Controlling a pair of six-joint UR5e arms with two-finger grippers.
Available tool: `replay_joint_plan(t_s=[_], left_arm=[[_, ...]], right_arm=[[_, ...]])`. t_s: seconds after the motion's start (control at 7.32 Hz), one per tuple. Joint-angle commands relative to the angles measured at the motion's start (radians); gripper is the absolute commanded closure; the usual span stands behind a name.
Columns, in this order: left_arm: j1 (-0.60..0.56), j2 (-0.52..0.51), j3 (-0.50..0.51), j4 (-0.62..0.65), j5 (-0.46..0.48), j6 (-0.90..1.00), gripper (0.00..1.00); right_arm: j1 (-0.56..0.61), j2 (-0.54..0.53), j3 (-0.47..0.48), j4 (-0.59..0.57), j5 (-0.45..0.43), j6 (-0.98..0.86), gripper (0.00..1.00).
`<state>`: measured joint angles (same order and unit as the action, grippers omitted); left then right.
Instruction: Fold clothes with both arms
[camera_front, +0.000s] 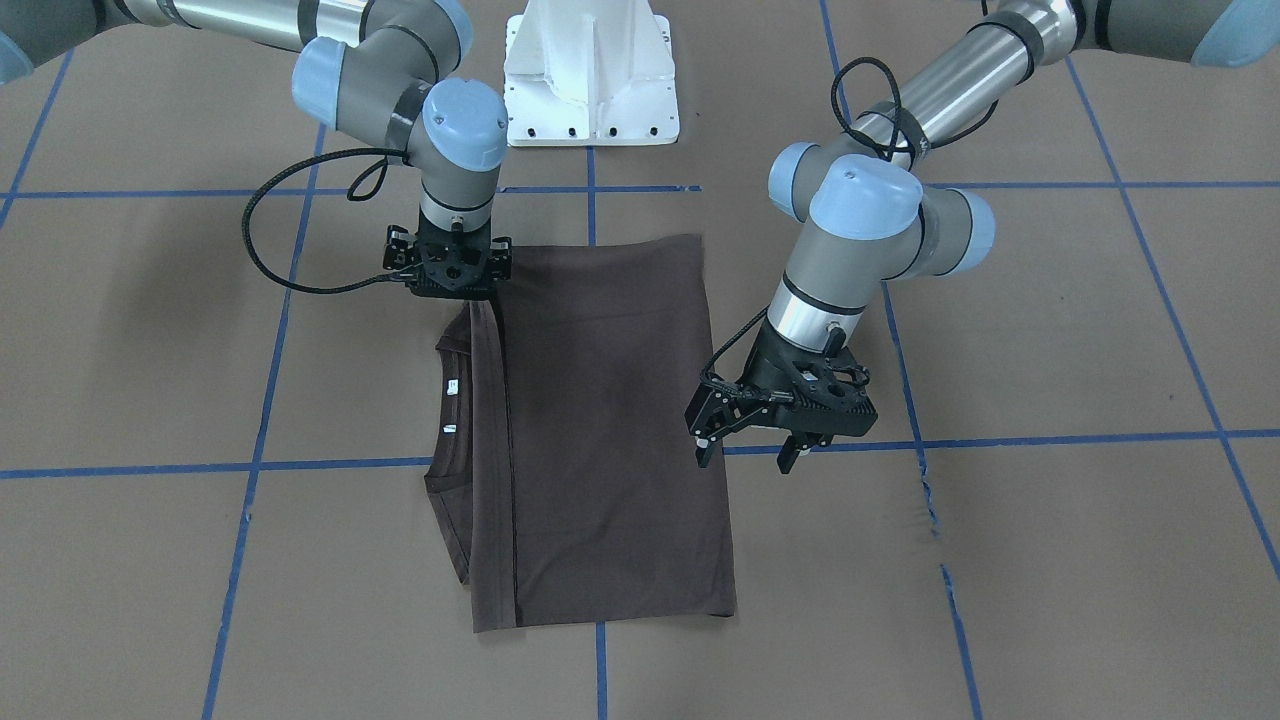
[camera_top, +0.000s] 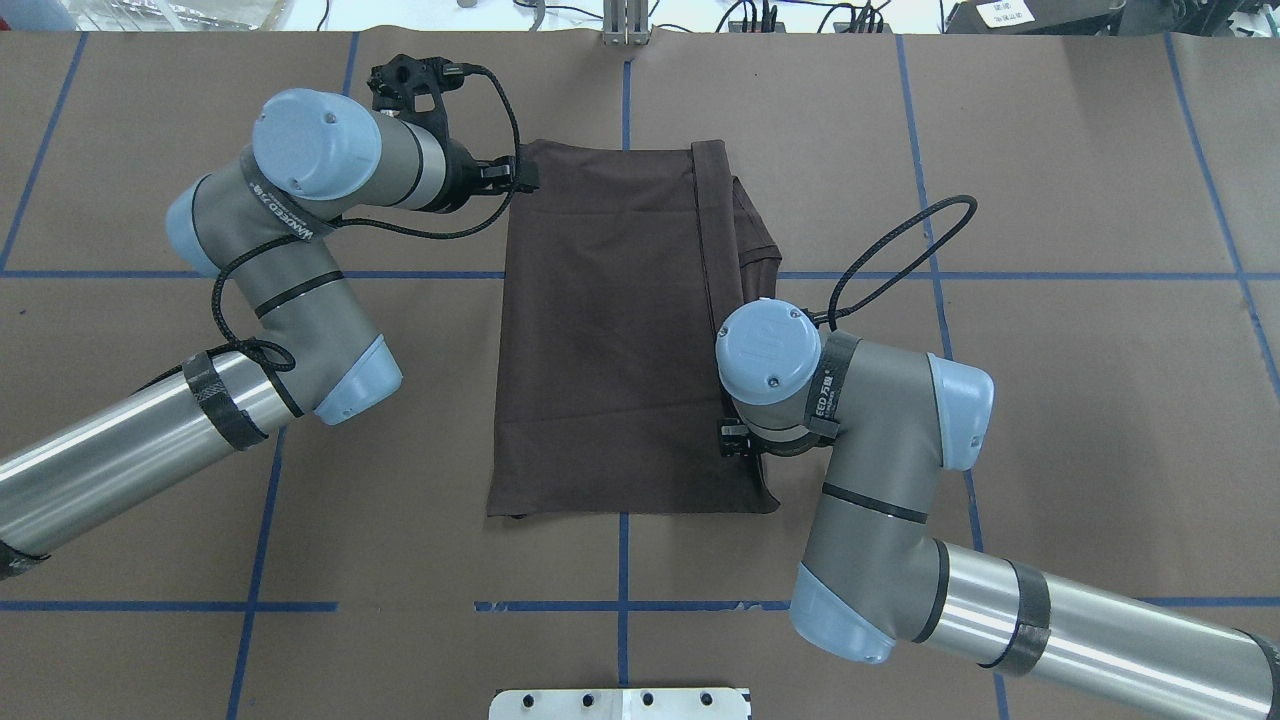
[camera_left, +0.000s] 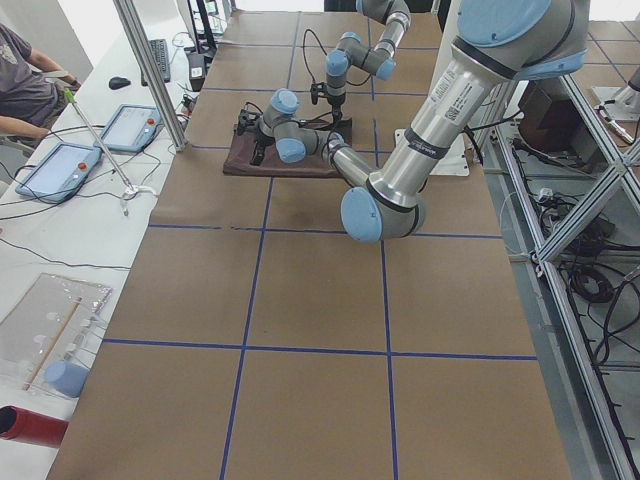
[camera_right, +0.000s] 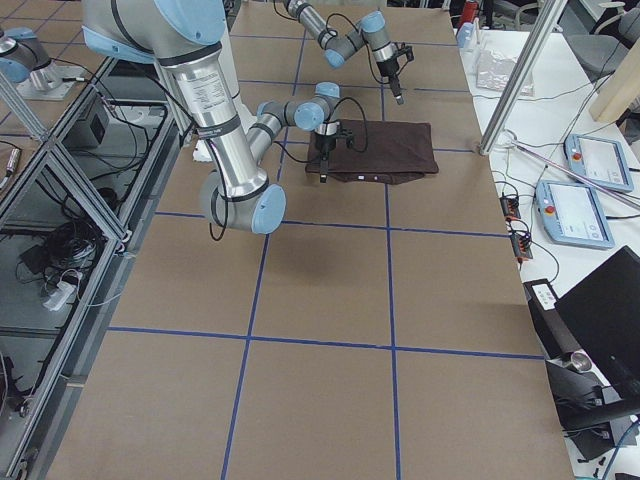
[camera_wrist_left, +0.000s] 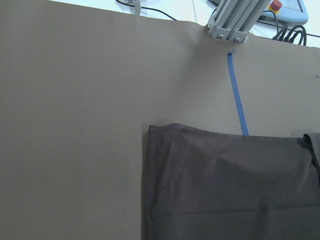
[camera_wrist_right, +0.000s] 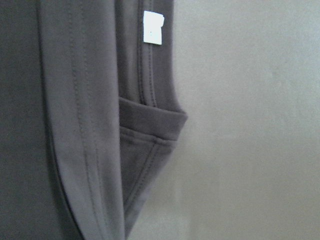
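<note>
The clothes are one dark brown T-shirt (camera_front: 600, 430) folded into a long rectangle flat on the table (camera_top: 600, 340). Its ribbed collar (camera_wrist_right: 150, 130) and small white tags (camera_front: 452, 385) stick out along the edge on the robot's right. My left gripper (camera_front: 748, 455) hangs open and empty above the shirt's opposite long edge, near the far corner (camera_wrist_left: 155, 132). My right gripper (camera_front: 457, 285) points straight down at the near corner by the collar. Its fingers are open and empty.
The white pedestal base (camera_front: 590, 70) stands at the table's near edge behind the shirt. Blue tape lines (camera_top: 622, 560) cross the brown table cover. On the far side stand an aluminium post (camera_left: 150, 70), tablets (camera_left: 60, 165) and a seated person (camera_left: 20, 70).
</note>
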<state>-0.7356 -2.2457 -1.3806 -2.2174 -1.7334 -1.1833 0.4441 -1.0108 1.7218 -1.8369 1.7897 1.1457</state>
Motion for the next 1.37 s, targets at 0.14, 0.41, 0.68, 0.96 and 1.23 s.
replay_joint_plan(t_s=[0.14,0.41,0.68,0.96,1.23], left_arm=[[0.002,-0.002,-0.001,-0.001,0.0,-0.022,0.0],[0.002,-0.002,-0.003,-0.01,-0.002,-0.022,0.0],[0.002,-0.003,-0.003,-0.008,-0.003,-0.022,0.0],[0.002,0.0,-0.003,-0.01,-0.002,-0.022,0.0],[0.001,0.009,-0.046,-0.007,0.0,-0.022,0.0]], right_arm=[[0.045,-0.107,0.071,-0.038,-0.01,-0.052,0.0],[0.111,-0.105,0.125,-0.067,0.005,-0.145,0.0],[0.128,-0.002,0.058,0.005,0.001,-0.15,0.0],[0.143,0.096,-0.113,0.15,-0.001,-0.149,0.0],[0.188,0.158,-0.249,0.225,0.0,-0.206,0.0]])
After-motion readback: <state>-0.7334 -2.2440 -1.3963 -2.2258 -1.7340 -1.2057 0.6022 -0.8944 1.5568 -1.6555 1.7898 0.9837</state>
